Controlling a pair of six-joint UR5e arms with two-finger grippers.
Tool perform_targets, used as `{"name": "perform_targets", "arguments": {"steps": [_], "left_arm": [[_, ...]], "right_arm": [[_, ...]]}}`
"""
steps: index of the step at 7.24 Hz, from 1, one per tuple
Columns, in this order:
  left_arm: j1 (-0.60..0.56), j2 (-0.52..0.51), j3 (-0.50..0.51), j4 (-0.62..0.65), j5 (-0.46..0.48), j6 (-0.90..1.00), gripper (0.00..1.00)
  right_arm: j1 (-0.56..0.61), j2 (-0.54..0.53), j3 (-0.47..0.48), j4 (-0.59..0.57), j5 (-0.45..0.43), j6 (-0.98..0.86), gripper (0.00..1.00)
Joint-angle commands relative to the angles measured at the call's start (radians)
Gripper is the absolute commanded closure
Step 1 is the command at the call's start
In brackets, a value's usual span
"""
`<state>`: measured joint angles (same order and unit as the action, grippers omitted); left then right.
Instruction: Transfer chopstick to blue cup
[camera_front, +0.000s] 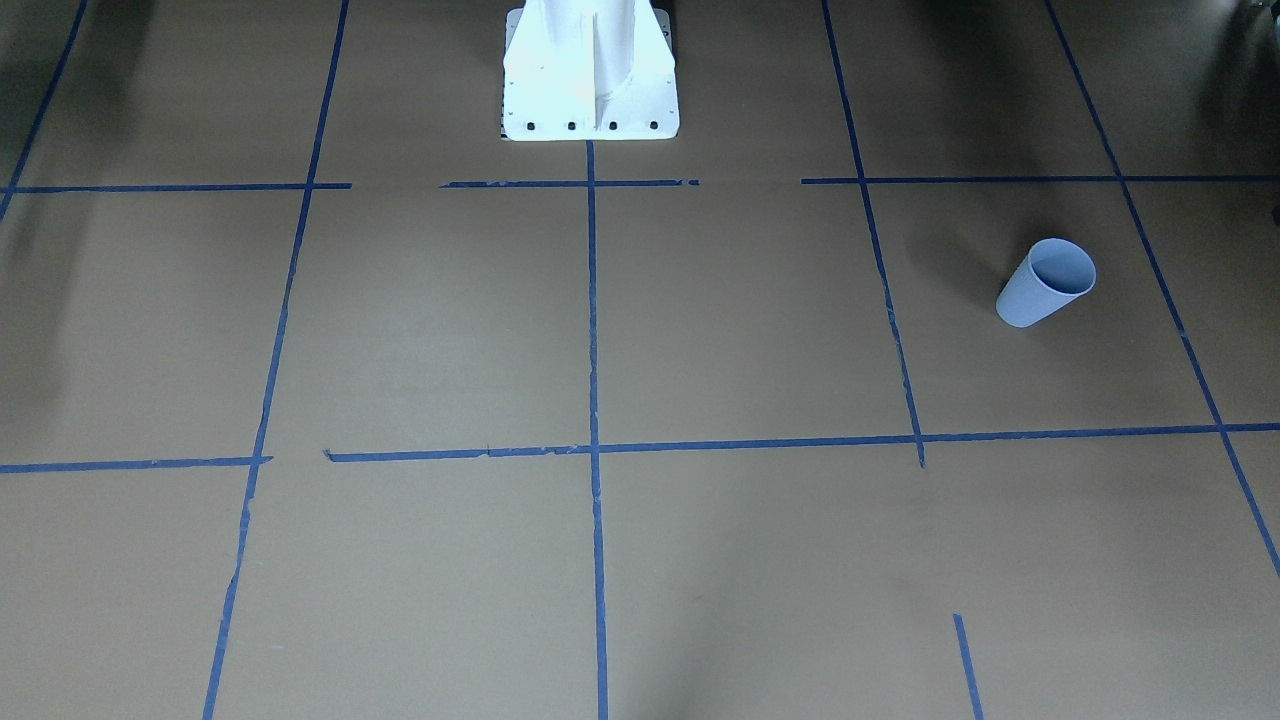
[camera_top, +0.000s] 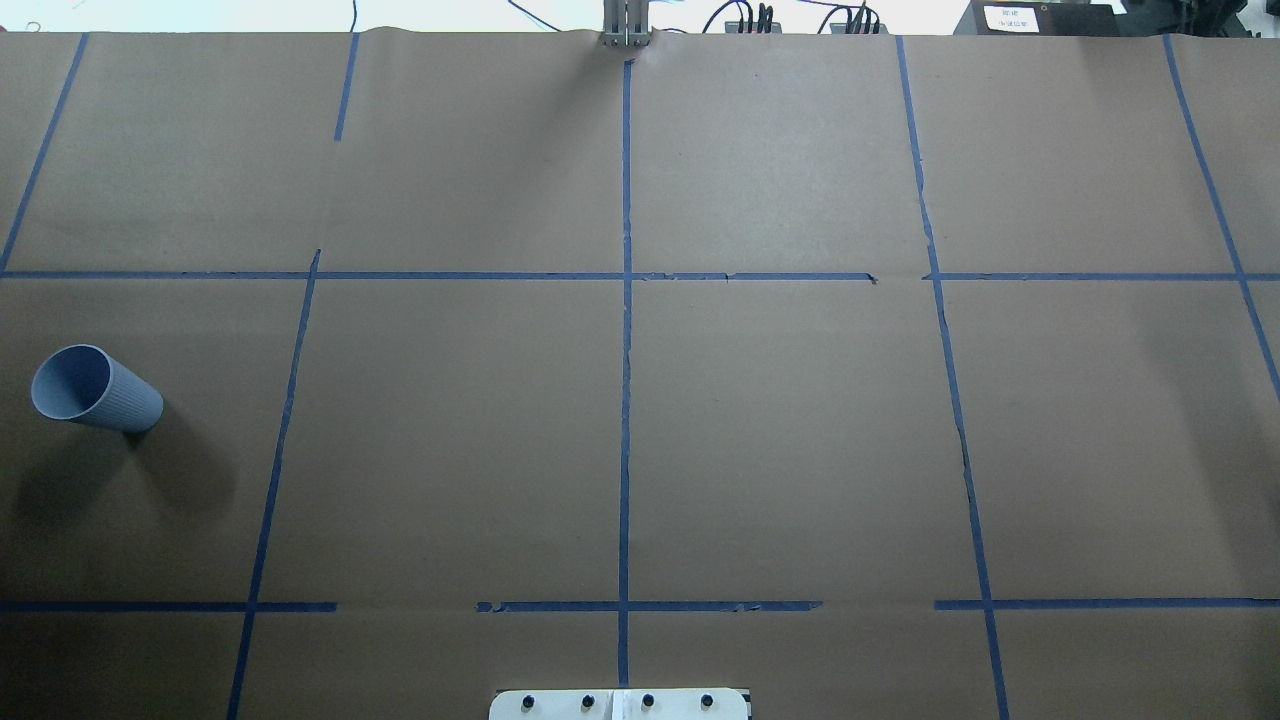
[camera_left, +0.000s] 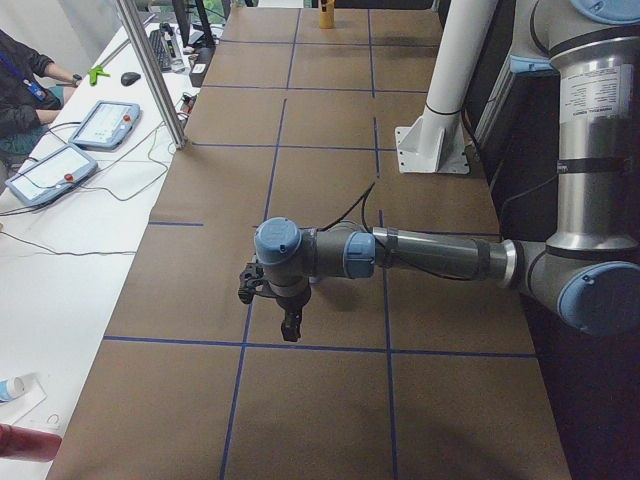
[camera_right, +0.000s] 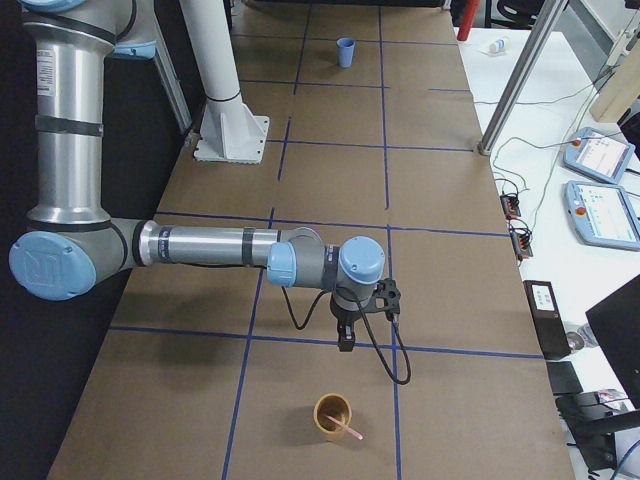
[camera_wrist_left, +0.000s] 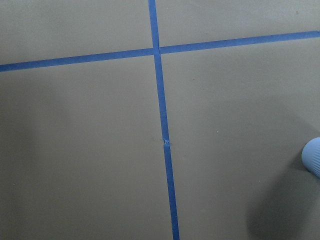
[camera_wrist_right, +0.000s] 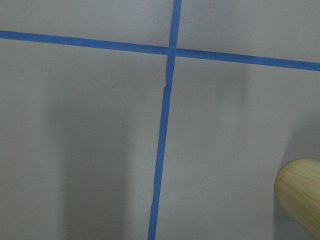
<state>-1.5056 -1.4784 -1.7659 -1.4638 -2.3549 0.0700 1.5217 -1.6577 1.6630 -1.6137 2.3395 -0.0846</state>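
The blue cup (camera_top: 95, 388) stands upright on the brown table paper at the robot's far left; it also shows in the front view (camera_front: 1045, 283), far off in the right side view (camera_right: 345, 51), and as a sliver in the left wrist view (camera_wrist_left: 312, 156). A pale pink chopstick (camera_right: 350, 430) leans in a tan bamboo cup (camera_right: 333, 415) at the table's right end. My right gripper (camera_right: 345, 340) hangs above the paper just short of that cup. My left gripper (camera_left: 290, 328) hangs over the left end. I cannot tell whether either is open or shut.
The bamboo cup's ribbed side shows at the lower right of the right wrist view (camera_wrist_right: 300, 197). Blue tape lines (camera_top: 625, 400) grid the paper. The white robot base (camera_front: 590, 70) stands at the table's middle edge. Operator pendants (camera_right: 600, 190) lie on the side bench.
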Motion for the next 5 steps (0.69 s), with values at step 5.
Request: {"name": "perform_targets", "arguments": {"steps": [5], "left_arm": [[0.018,-0.114,-0.006,-0.044,-0.014,0.007,0.0]], "right_arm": [[-0.002,0.007,0.0,0.0,0.004,-0.001,0.0]]}}
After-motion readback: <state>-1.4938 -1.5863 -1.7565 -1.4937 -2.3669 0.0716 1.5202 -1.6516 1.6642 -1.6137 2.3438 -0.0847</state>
